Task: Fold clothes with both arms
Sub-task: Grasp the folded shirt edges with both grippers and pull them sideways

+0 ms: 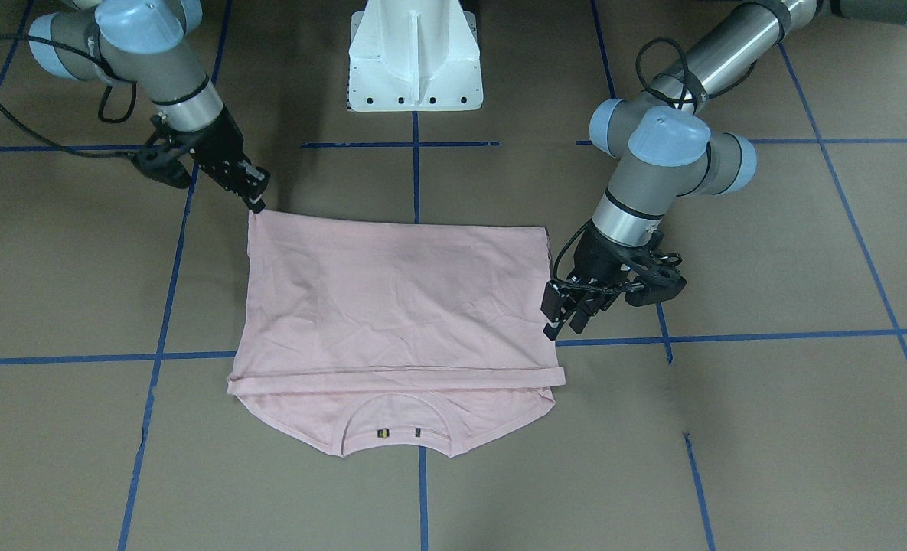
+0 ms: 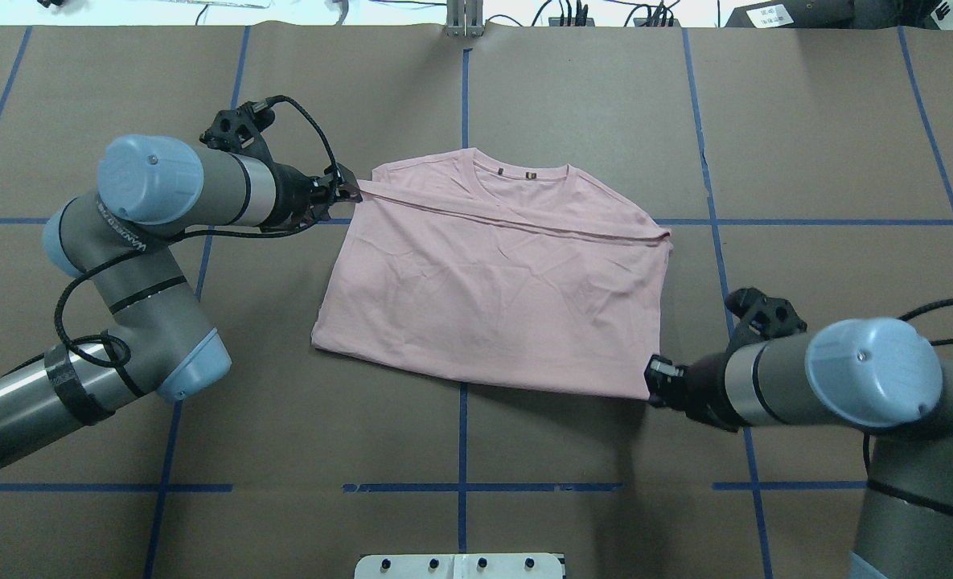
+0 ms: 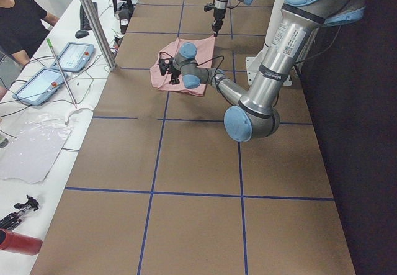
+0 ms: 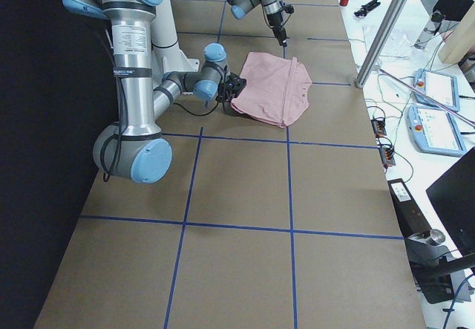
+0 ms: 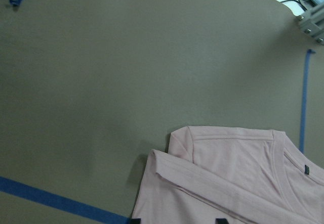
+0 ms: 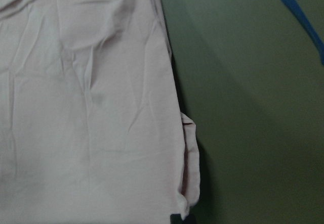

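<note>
Jaws apart on the left black two-finger gripper (image 2: 352, 193), jaws pinched on cloth at the right black two-finger gripper (image 2: 651, 378).
Folded once, the pale pink short-sleeved T-shirt (image 2: 492, 297) lies flat on the brown, blue-taped tabletop (image 2: 605, 104), its hem laid just short of the ribbed collar (image 2: 522, 170). Left passes over the far hem corner, probably on its way to the other fold corner; right grips the near fold corner, probably to pull the shirt round. Tiny collar labels are unreadable, and no print shows.

Brown table (image 1: 767, 428) with blue tape grid (image 1: 421, 490); beside it, a control tablet (image 3: 75, 56) and a black-shirted person (image 3: 22, 23).
</note>
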Tool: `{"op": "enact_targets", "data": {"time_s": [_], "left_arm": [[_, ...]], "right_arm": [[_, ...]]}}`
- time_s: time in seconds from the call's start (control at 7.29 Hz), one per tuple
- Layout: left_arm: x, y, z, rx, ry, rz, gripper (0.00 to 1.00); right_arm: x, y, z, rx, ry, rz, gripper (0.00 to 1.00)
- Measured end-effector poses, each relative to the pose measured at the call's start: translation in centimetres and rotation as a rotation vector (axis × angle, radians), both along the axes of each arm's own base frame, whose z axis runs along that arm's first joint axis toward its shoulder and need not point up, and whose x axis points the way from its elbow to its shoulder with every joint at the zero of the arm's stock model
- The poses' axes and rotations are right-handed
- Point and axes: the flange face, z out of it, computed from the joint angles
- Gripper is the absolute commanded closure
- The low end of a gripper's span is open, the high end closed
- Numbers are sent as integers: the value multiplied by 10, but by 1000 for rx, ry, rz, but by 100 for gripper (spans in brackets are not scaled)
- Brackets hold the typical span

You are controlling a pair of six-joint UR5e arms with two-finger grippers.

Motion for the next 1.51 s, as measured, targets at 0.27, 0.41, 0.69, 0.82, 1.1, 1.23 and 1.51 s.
{"op": "enact_targets", "data": {"time_s": [0.27, 0.41, 0.69, 0.82, 1.1, 1.23, 1.51], "left_arm": [[-1, 52, -25, -64, 46, 52, 7], [2, 79, -29, -128, 41, 71, 8], [30, 129, -27, -272, -35, 101, 18], [48, 155, -26, -312, -92, 110, 28], [71, 188, -21, -344, -181, 130, 37], [80, 195, -15, -342, -210, 133, 37], [90, 195, -4, -322, -247, 105, 42]], "right_arm": [[15, 82, -16, -73, -35, -179, 1], [15, 107, -20, -103, -39, -235, 0], [20, 107, -23, -117, -44, -224, 0], [30, 84, -23, -113, -48, -164, 0], [48, 20, -32, -95, -80, -1, 0], [51, -4, -31, -90, -81, 52, 0], [53, -19, -27, -81, -75, 81, 0]]}}
